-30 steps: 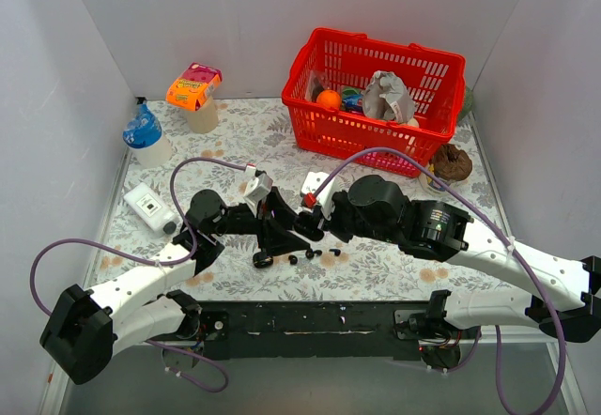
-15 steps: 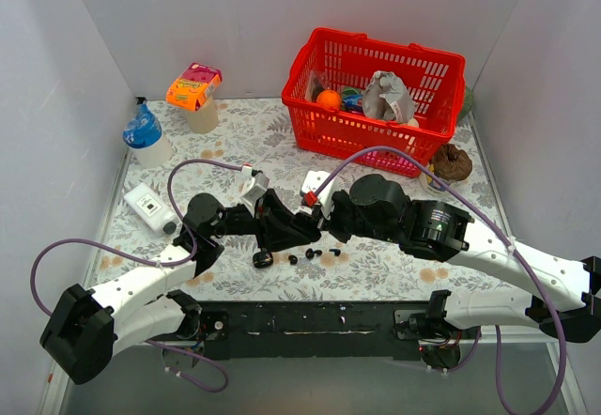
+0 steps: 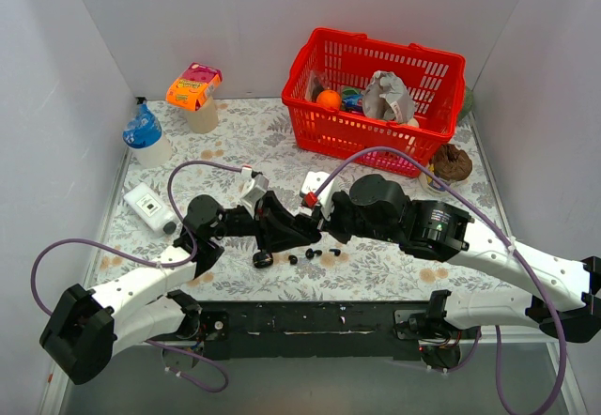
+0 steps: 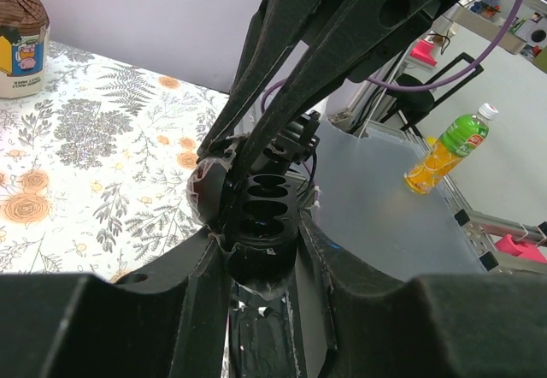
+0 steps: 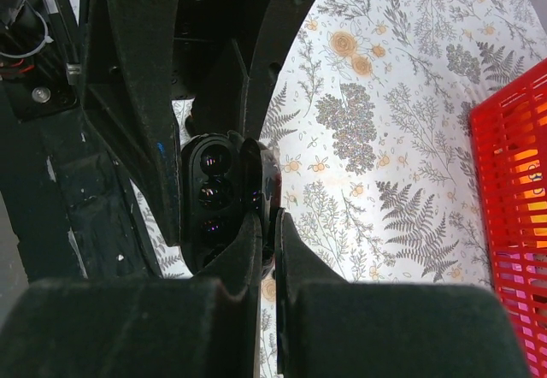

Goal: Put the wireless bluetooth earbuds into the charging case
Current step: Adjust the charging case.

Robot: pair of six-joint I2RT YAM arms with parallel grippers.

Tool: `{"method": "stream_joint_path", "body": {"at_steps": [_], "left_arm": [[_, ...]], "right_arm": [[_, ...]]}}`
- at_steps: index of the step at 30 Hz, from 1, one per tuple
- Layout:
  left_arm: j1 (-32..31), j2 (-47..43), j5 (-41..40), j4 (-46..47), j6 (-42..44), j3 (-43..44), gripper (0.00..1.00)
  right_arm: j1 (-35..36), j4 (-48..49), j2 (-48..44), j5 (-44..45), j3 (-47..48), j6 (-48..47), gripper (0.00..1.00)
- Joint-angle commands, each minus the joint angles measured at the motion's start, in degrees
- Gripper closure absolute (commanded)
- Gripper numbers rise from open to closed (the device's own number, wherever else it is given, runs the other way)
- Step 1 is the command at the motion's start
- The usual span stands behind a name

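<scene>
My left gripper is shut on the black charging case, which lies open with its row of dark wells facing up and empty. In the right wrist view the case sits left of my fingers. My right gripper is shut on the case's thin raised lid, pinching its edge. A few tiny black earbuds lie on the floral tablecloth just in front of both grippers, one of them further left. A larger black rounded piece lies beside them.
A red basket full of items stands at the back right, a brown lump beside it. A white box, a blue-capped bottle and an orange-lidded cup are at the left.
My left gripper has closed on the case and its cable loop has moved a little. The right gripper stays on the lid. The bits on the table have not moved.
</scene>
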Motion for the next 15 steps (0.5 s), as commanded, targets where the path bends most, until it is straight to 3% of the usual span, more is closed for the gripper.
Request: {"method": "stream_joint_path", "body": {"at_steps": [1, 3, 6, 9, 15], "left_arm": [[-0.17, -1.92, -2.67, 2.23, 2.01, -1.87, 1.00], [-0.08, -2.36, -3.46, 2.67, 1.84, -2.92, 1.00], [-0.08, -3.07, -4.07, 2.85, 1.75, -3.45, 1.00], [-0.08, -3.60, -4.78, 2.59, 1.75, -3.72, 1.00], [-0.08, -5.35, -6.19, 1.36, 1.75, -4.42, 1.00]], "right_arm": [[0.18, 3.77, -1.19, 0.42, 0.01, 2.61, 0.99], [0.18, 4.30, -1.54, 0.86, 0.19, 3.41, 0.98], [0.18, 4.56, -1.63, 2.71, 0.89, 5.08, 0.73], [0.09, 5.00, -1.90, 4.99, 1.42, 6.48, 0.58], [-0.52, 5.35, -2.16, 6.31, 2.65, 7.89, 0.51]]}}
